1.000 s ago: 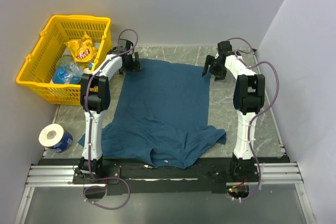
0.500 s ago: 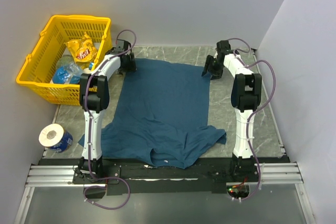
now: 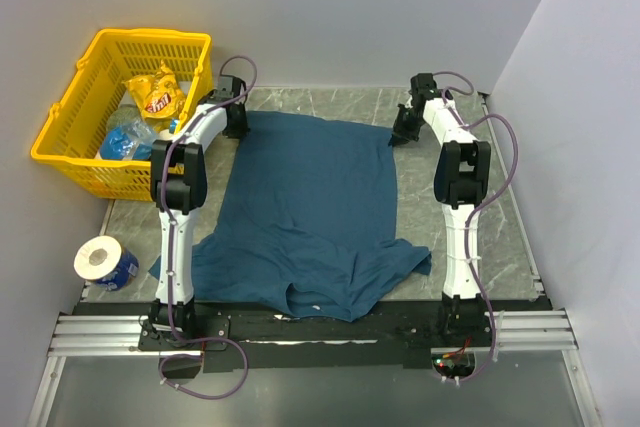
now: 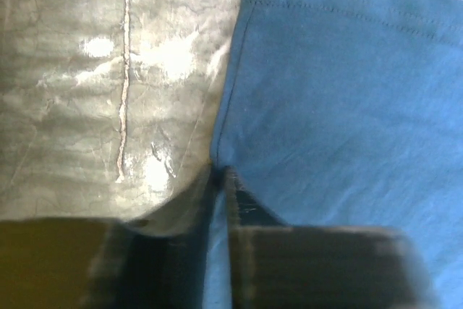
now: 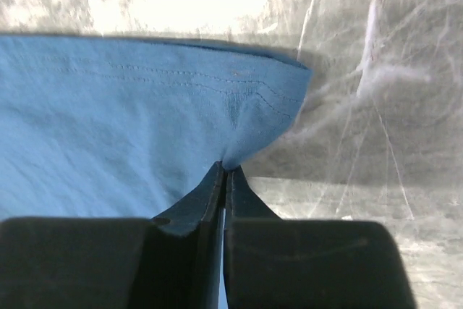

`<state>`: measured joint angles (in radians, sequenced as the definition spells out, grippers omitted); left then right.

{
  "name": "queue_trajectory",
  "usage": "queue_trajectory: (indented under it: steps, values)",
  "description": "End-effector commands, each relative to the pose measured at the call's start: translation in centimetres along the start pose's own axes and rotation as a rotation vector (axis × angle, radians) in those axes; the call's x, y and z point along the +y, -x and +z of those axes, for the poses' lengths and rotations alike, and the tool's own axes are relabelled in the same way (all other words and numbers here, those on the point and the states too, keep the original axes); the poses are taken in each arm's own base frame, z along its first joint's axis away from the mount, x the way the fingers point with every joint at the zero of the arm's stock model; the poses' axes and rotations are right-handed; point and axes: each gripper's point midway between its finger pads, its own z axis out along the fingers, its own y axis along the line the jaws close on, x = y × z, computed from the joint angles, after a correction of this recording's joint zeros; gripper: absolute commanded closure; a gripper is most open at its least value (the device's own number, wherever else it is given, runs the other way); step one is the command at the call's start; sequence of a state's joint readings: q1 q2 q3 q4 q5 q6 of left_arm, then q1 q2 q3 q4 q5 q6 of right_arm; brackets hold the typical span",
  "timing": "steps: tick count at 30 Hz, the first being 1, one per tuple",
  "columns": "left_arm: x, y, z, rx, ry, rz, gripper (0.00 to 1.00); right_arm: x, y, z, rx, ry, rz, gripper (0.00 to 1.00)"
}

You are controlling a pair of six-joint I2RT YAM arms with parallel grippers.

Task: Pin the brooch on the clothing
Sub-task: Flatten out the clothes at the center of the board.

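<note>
The clothing (image 3: 310,207), a dark teal-blue T-shirt, lies spread flat on the table, hem at the far side and neck near the arm bases. My left gripper (image 3: 240,123) is shut on the shirt's far left hem corner; the left wrist view shows blue fabric (image 4: 340,99) pinched between the dark fingers (image 4: 220,179). At the far right hem corner my right gripper (image 3: 400,132) is shut on the cloth, and the fabric (image 5: 145,135) puckers where the fingertips (image 5: 226,171) meet. The brooch is out of view.
A yellow basket (image 3: 70,132) holding a snack bag (image 3: 155,92) and blue packets stands at the far left. A tape roll (image 3: 103,261) lies near the left arm's base. Grey walls close in on three sides.
Both grippers have gone from open to shut on the shirt's far hem corners. Each moved a little left and down as it shut.
</note>
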<state>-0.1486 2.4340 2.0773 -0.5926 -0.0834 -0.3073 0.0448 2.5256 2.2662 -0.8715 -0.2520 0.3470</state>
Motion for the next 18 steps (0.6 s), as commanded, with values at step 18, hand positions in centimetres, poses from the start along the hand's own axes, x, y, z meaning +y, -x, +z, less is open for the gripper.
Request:
queue_trajectory:
  steps: [18]
  values:
    - [-4.2,7.8,-6.5,-0.261,-0.179,-0.03,0.99,6.7,9.2,-12.9,-0.461,0.168,-0.188,1.0]
